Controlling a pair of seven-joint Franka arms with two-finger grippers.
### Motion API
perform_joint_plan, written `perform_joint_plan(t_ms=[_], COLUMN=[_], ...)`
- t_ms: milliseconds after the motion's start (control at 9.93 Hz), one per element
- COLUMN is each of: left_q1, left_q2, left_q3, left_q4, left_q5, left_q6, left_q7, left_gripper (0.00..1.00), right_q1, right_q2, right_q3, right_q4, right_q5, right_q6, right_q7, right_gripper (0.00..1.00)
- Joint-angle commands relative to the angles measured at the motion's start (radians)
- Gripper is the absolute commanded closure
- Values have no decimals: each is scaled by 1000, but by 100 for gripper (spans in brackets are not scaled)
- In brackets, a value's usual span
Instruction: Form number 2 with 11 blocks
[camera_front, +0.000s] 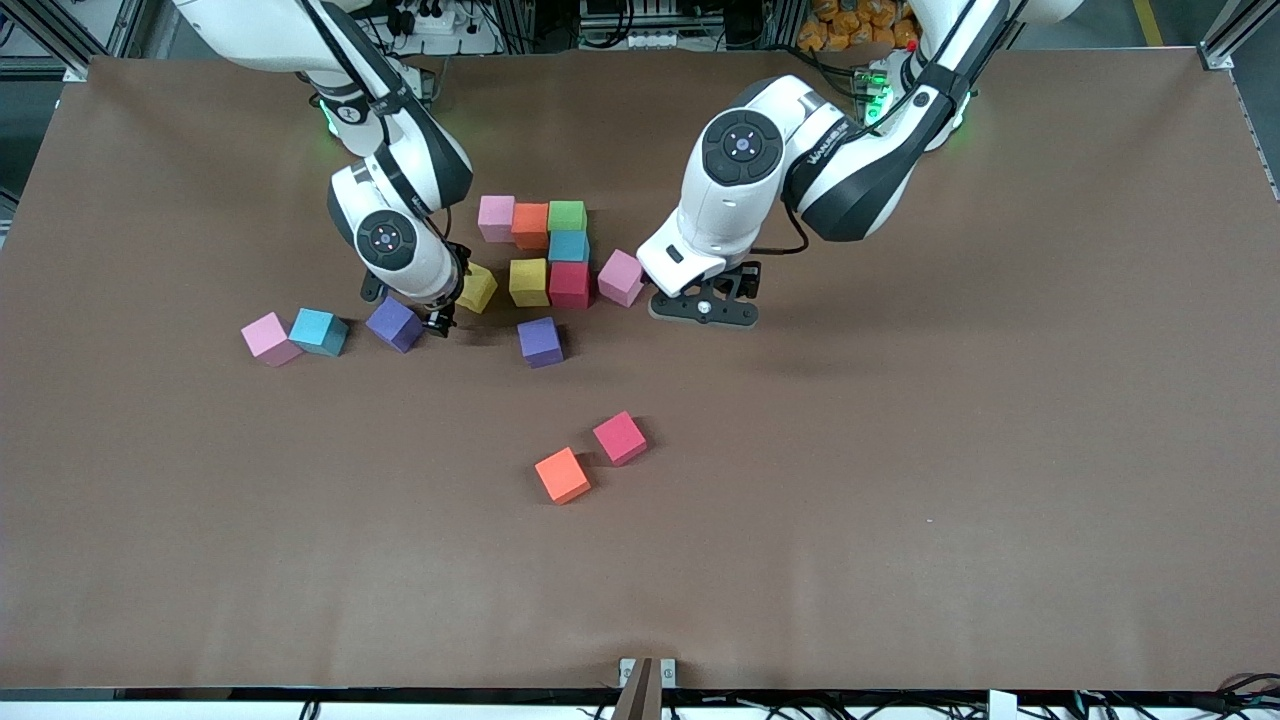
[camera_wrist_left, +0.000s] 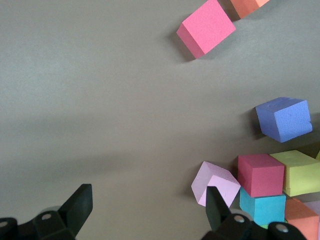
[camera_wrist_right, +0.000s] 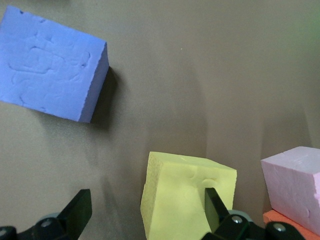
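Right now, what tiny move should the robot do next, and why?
Probably the right pincer should nudge the tilted yellow foam cube flush against the straight yellow foam cube. The pincer is open beside it, and that cube sits crooked, apart from the cluster.

Partly hidden by the right arm: loose yellow cube (camera_front: 478, 288). Cropped in the left wrist view: orange cube (camera_wrist_left: 246, 6), yellow cube (camera_wrist_left: 302, 172).
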Motion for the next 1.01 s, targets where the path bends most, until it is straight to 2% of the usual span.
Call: perform_joint_plan(t_ms=[0, 302, 504, 906], left_q1=[-3, -5, -5, -5], left_q2=[-12, -12, -12, -12], left_q3=[0, 0, 0, 0], left_q4=[-7, -6, -6, -6], left_q5=[28, 29, 29, 29], left_q6=[11, 8, 8, 8], left_q7=[-10, -12, -15, -17], left_gripper=[0, 0, 0, 0], right_q1=[-10, -5, 1, 7], right_q2=[-37, -72, -91, -76], right_q3=[8, 20, 41, 67], right_q4=[-27, -26, -26, -61], right_q5=[-6, -1, 34, 36], right_q6=[1, -42, -46, 24], right_q7=[47, 47, 47, 82], right_gripper=[0, 0, 0, 0])
